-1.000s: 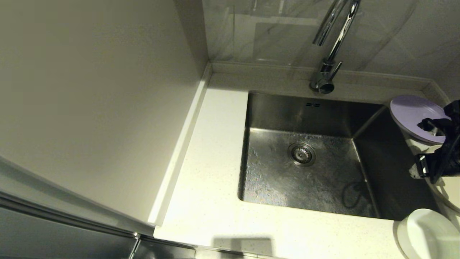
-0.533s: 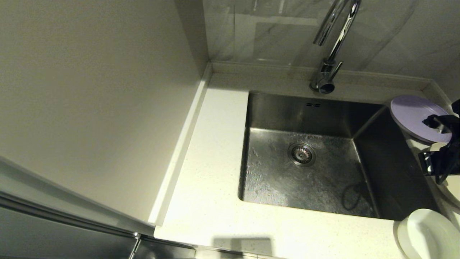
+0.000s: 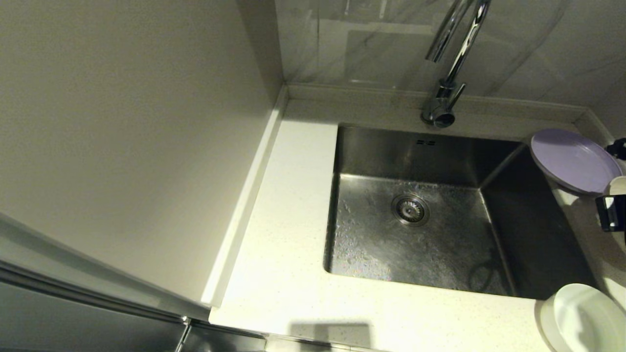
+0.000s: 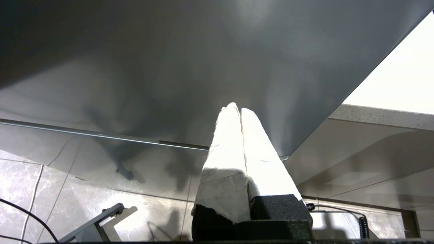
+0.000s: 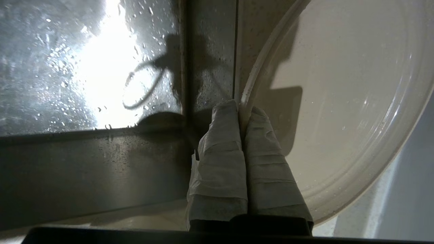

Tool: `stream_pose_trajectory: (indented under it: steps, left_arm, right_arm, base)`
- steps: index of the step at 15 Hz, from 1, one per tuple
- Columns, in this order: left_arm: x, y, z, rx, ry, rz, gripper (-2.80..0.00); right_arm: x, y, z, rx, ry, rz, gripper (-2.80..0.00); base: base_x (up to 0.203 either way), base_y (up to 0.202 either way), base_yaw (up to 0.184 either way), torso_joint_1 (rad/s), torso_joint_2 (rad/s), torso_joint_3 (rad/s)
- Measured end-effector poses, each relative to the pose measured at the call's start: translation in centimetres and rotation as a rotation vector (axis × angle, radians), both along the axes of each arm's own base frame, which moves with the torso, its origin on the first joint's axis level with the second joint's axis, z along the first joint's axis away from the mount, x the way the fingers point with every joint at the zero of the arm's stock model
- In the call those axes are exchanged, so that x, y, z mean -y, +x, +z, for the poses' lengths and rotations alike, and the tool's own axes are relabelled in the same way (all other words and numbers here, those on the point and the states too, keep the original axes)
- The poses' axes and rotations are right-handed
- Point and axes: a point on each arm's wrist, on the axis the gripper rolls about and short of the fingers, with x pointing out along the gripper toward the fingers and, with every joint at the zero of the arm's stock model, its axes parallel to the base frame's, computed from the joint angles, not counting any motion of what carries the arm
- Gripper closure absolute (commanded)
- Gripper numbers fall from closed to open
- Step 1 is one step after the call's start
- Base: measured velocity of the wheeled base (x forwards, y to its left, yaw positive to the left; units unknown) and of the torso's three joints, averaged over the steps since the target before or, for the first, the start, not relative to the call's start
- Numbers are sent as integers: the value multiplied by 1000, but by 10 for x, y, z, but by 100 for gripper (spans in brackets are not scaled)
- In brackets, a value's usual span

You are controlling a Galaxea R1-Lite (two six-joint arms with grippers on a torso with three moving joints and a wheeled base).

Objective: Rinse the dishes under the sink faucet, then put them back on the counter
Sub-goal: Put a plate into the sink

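Observation:
My right gripper is shut on the rim of the cream-beige plate, which is wet with droplets and sits just right of the sink edge. In the head view only a black part of the right arm shows at the right border. The lilac-purple plate lies on the counter at the sink's back right corner. The white bowl rests at the front right corner. The chrome faucet rises behind the basin. My left gripper is shut on nothing, parked above counter level.
The basin floor is wet around the round drain. A tall pale wall panel borders the counter on the left. The left wrist view faces a dark cabinet front and tiled floor.
My right arm has moved rightward, almost out of the head view, uncovering the lilac-purple plate. The bowl, the purple plate and the left arm have not moved.

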Motion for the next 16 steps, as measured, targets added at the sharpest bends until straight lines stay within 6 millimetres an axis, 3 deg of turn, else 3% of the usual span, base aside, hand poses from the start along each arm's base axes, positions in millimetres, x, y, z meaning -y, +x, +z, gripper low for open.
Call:
stream_pose_trajectory:
  steps: [4,9,13,16]
  left_arm:
    - [0,0,0,0,0,0,0]
    - [0,0,0,0,0,0,0]
    - [0,0,0,0,0,0,0]
    - [0,0,0,0,0,0,0]
  right_arm:
    - [-20,-31,20,82,-12,142,0]
    - [-83,-64,17,94,-60,550,0]
    - [-123,-72,-16,-26,-100,734,0]
    - [-141,-45,-46,-109,-98,744,0]
  base:
    - [0,0,0,0,0,0]
    - [0,0,0,0,0,0]
    - [0,0,0,0,0,0]
    - [0,0,0,0,0,0]
